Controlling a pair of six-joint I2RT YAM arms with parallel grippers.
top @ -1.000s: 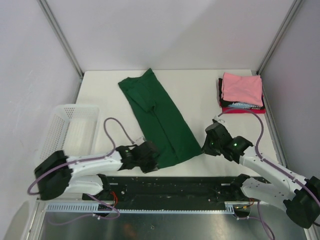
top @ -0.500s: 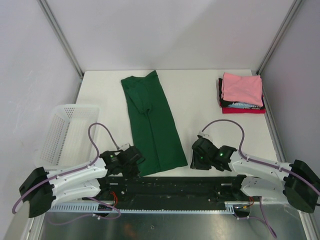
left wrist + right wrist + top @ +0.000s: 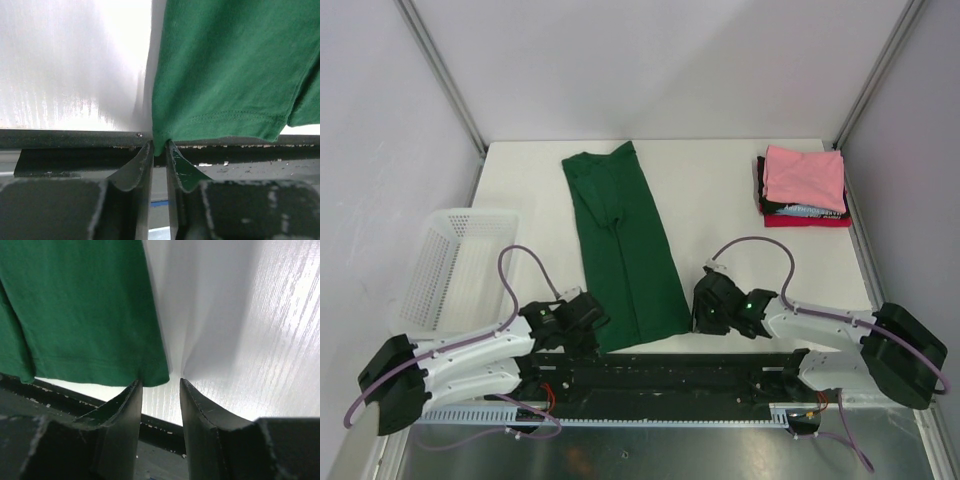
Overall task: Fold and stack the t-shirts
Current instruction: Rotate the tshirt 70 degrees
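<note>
Worktop point(image 3: 720, 190): white, with both arms low at its near edge.

Green t-shirt point(image 3: 625, 245): folded lengthwise into a long narrow strip. It lies flat from the far edge, left of centre, down to the near edge at centre. The hem sits on the near edge, just over the dark rail below it.

Left gripper point(image 3: 160, 147): at the near left corner of the hem. The jaws stand slightly apart with a narrow dark gap between them. The corner of the cloth dips into that gap at the tips. Whether either pad presses on it cannot be told.

Right gripper point(image 3: 160, 382): at the near right corner of the hem. The jaws are plainly apart, with bare worktop showing between them. The cloth corner reaches past the tip of the finger on the shirt's side, into the gap. Nothing is held.

Stack of folded t-shirts point(image 3: 803, 190): in the far right corner, well apart from the green one. The pink t-shirt point(image 3: 805, 172) is on top, the black t-shirt point(image 3: 761, 185) under it and the red t-shirt point(image 3: 810, 221) at the bottom.

White mesh basket point(image 3: 470, 213): at the left edge of the worktop, beside the left arm.
</note>
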